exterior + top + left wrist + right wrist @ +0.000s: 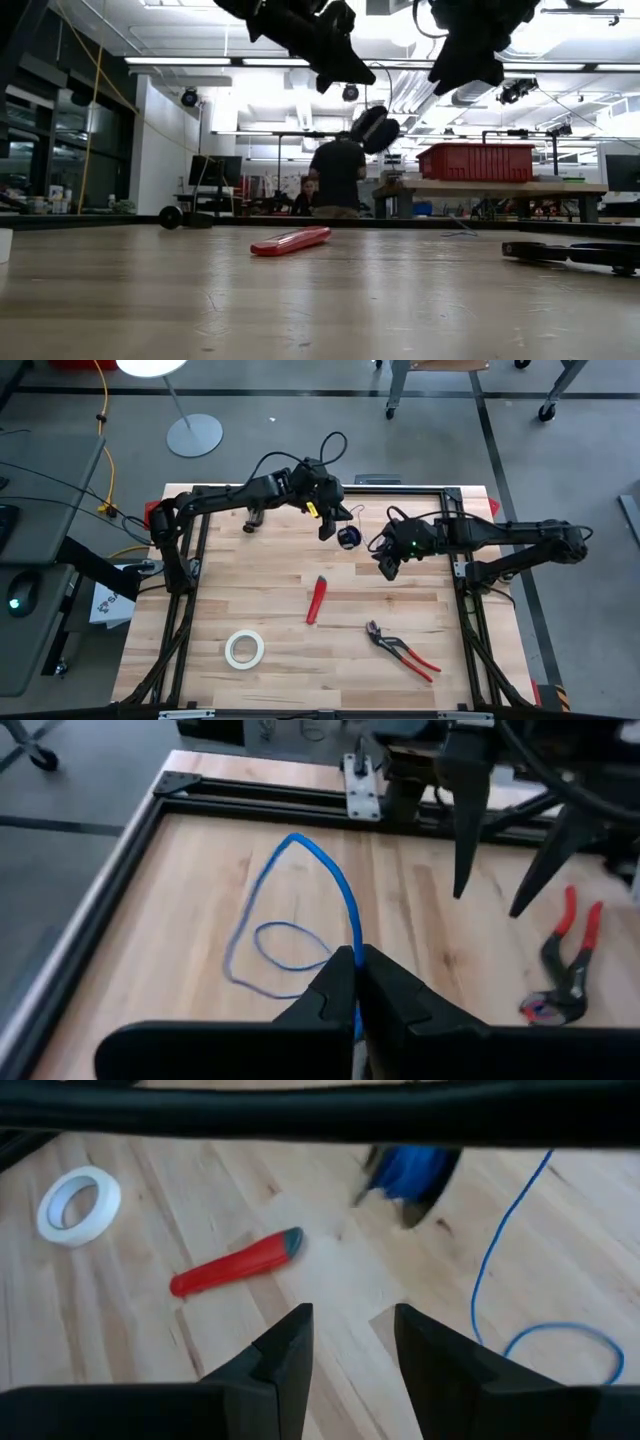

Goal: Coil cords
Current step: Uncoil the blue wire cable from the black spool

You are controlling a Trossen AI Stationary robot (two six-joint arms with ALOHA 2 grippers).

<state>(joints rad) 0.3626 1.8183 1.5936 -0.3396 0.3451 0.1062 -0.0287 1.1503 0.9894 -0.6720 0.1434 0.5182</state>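
Observation:
My left gripper [356, 970] is shut on the thin blue wire [345, 900] above the table's far middle; it also shows in the high view [326, 528]. The wire arches up from the fingers and falls into loose loops [290, 945] on the wood. The small black spool [375, 128], wound with blue wire, hangs in the air just below the left gripper [335, 60]; it shows in the high view [348, 537] and the right wrist view [410, 1172]. My right gripper [350, 1342] is open and empty, just right of the spool [388, 565]. My left gripper pinches the wire somewhere along its length [354, 952] between its two shut fingers. On one side the wire runs slack up into an arch and down to loops on the table. The spool hangs below the gripper, clear of the table.
A red utility knife [317, 600] lies at mid-table, a white tape roll [244, 649] near the front left, and red-handled pliers [400, 650] at the front right. A black frame [300, 491] edges the table. A person [338, 175] stands far off in the room.

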